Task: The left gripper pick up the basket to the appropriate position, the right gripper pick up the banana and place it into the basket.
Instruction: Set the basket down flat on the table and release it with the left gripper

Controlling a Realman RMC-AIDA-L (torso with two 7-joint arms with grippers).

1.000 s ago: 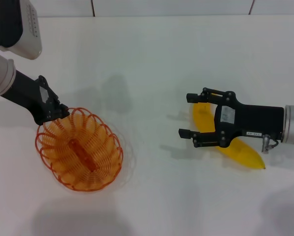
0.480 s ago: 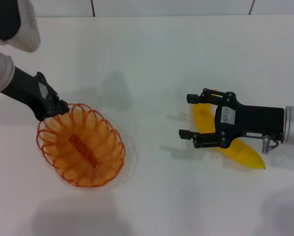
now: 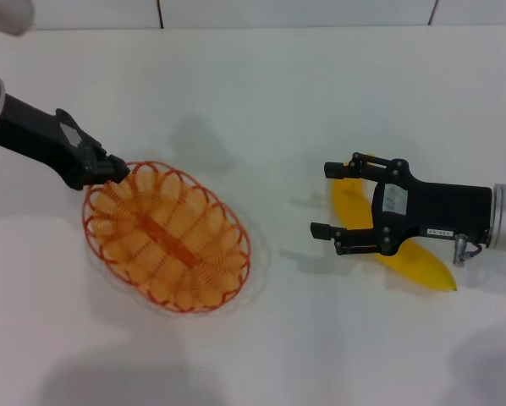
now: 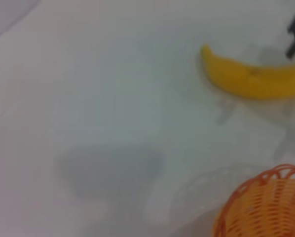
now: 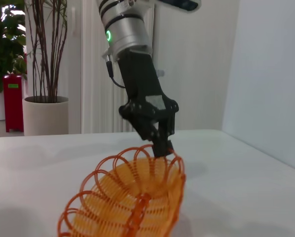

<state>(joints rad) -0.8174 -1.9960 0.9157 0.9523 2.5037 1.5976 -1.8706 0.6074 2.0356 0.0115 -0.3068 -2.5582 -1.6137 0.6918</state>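
Observation:
My left gripper (image 3: 116, 173) is shut on the far-left rim of the orange wire basket (image 3: 168, 237) and holds it tilted just above the white table; the right wrist view shows this grip (image 5: 162, 145) and the basket (image 5: 128, 197). The basket's edge also shows in the left wrist view (image 4: 266, 207). My right gripper (image 3: 324, 200) is open, hovering over the yellow banana (image 3: 414, 258), which lies on the table at the right, its upper end between the fingers. The banana also shows in the left wrist view (image 4: 251, 76).
The white table (image 3: 261, 93) stretches between basket and banana. A wall edge runs along the back. In the right wrist view a potted plant (image 5: 44, 113) and a red bin (image 5: 14, 101) stand beyond the table.
My left gripper has carried the basket to the right, toward the table's middle, and turned it. The right gripper and the banana have stayed in place.

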